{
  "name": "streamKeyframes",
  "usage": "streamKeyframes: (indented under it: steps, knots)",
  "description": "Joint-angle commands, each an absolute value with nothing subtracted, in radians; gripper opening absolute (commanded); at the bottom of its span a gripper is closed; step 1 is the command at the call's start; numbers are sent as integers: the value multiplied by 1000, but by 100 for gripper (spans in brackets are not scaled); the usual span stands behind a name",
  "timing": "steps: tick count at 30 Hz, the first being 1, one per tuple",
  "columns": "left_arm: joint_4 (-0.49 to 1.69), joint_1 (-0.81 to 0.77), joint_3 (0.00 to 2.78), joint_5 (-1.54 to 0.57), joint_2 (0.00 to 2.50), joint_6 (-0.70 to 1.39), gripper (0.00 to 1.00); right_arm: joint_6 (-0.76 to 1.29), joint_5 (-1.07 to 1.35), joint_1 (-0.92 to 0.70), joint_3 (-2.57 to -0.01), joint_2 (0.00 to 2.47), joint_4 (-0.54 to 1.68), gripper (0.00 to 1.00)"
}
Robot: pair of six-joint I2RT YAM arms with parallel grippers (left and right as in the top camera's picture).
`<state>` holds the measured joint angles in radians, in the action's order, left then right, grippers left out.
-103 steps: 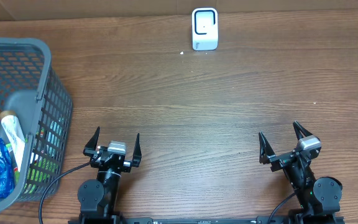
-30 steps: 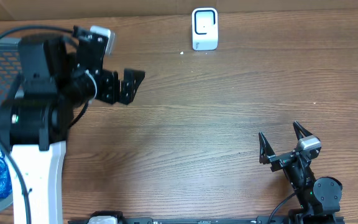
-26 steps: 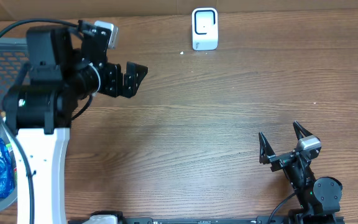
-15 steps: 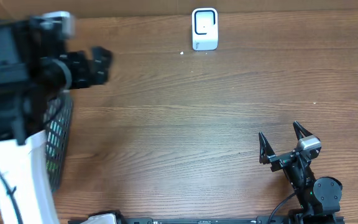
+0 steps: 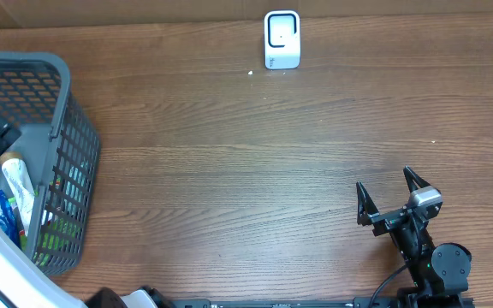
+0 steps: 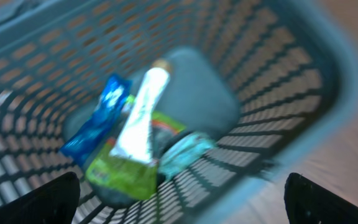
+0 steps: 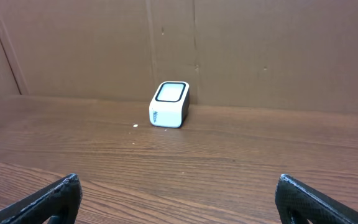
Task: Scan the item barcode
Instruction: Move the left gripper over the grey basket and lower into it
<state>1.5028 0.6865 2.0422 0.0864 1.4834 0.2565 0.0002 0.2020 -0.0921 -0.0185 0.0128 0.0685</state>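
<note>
At left edge of wooden table (image 5: 255, 171), grey mesh basket (image 5: 67, 128). Heaped together on its floor: white tube (image 6: 138, 112) on top, blue packet (image 6: 98, 121) touching it on the left, green packet (image 6: 126, 171) under its near end, pale teal wrapper (image 6: 185, 152) just beside on the right. Left wrist view blurred, so no label or barcode legible. Above the basket interior, left gripper (image 6: 182, 193), fingers spread wide, pinching nothing, apart from the items. At near right of table, right gripper (image 5: 385, 184), likewise spread wide and empty, pointing toward far side. At far edge near centre, white scanner (image 5: 282, 39) with dark-rimmed window, upright before brown cardboard wall (image 7: 260, 50), well apart from both grippers and from basket. Small white speck (image 5: 250, 73) on table, just near-left of scanner
</note>
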Motion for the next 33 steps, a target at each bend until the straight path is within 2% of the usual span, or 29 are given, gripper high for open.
streamKeyframes:
  steps: [1, 5, 15, 23, 28, 33]
  knots:
    - [1504, 740, 2026, 110, 1544, 266, 97, 3, 199, -97, -8, 3, 62, 100]
    - [1504, 753, 2015, 104, 1628, 258, 90, 3, 199, -97, -8, 3, 62, 100]
    - [1449, 754, 1927, 143, 1765, 275, 87, 3, 199, -97, -8, 3, 62, 100]
    - [1206, 753, 1676, 194, 1767, 269, 83, 3, 199, -97, -8, 3, 62, 100]
    - [1020, 752, 1501, 178, 1767, 188, 80, 3, 199, -97, -8, 3, 62, 100]
    - [860, 753, 1380, 169, 1767, 121, 72, 3, 199, -97, -8, 3, 62, 100]
